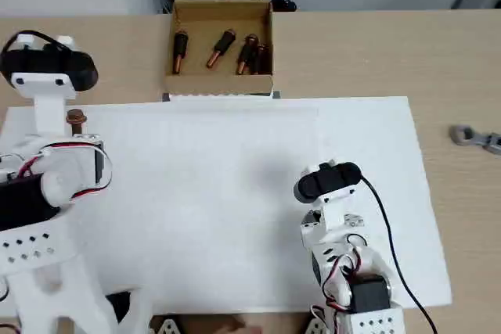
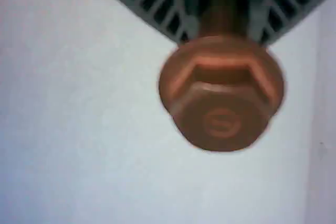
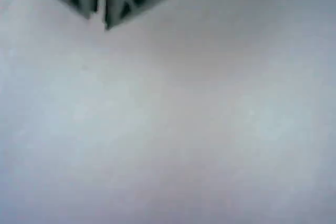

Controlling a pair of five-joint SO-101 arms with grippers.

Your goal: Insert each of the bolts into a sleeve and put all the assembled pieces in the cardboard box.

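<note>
A copper hex-head bolt (image 2: 220,95) is clamped by its shank in my left gripper (image 2: 220,3), head toward the camera, just above the white sheet. From above, that bolt (image 1: 76,120) sits at the sheet's far left edge, under the left arm (image 1: 47,76). The cardboard box (image 1: 221,82) stands at the back centre. Several assembled pieces (image 1: 221,48) lie in it, copper bolts in black sleeves. My right gripper (image 3: 102,17) is shut on nothing, close over bare white sheet. The right arm (image 1: 329,181) stands at the front right.
A white sheet (image 1: 235,193) covers most of the wooden table. A small metal tool (image 1: 470,137) lies on the bare wood at the far right edge. Dark equipment sits behind the box.
</note>
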